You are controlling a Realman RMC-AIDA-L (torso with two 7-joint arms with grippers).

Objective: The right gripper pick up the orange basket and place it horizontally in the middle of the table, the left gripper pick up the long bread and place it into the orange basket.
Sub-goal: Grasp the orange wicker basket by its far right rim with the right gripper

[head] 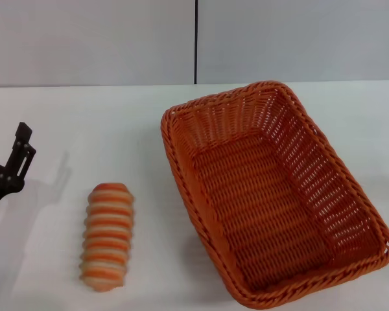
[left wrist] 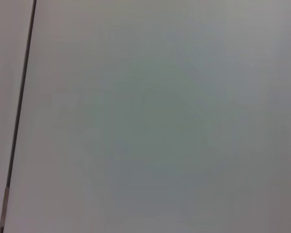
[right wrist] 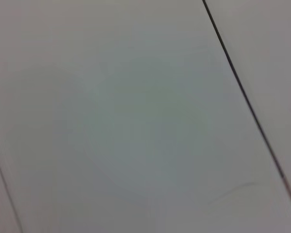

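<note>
This is looking like a lab or robot test bench, not a home or kitchen. A plain white table (head: 65, 123) is filling the head view, bare of cloth, dishes or clutter, and only 2 props are sitting on it: an orange basket (head: 272, 194) and a striped long bread (head: 107, 235). Pale grey wall panels (head: 91, 39), meeting at 1 dark vertical seam (head: 196, 42), are closing off the far edge. Both wrist views are showing the same blank panelling. Nothing domestic is giving the room away.
</note>
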